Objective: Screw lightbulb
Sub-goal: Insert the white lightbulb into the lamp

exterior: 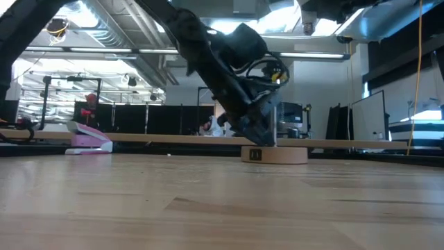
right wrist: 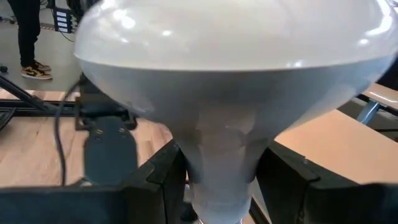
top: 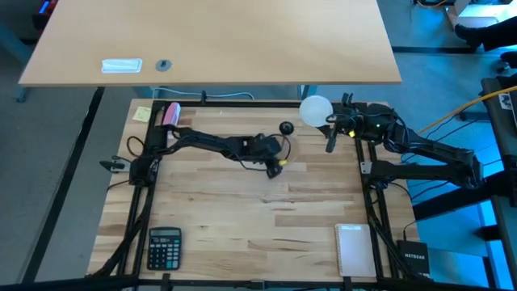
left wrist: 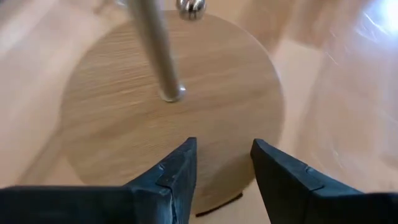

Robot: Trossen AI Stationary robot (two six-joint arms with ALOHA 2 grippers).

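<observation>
A butcher-block table [top: 242,218] holds two dark robot arms. The right gripper [right wrist: 217,180] is raised near the table's back right corner, its two fingers clamped on the narrow neck of the white lightbulb [top: 316,111], whose globe points up. The left gripper [left wrist: 222,168] hangs low over the middle of the table, fingers [left wrist: 177,177] parted and holding nothing, just above a round wooden disc [left wrist: 124,118] with a thin metal rod [left wrist: 158,50] rising from it. A calculator [top: 164,246] lies near the front left corner, and a white notepad [top: 353,248] near the front right.
</observation>
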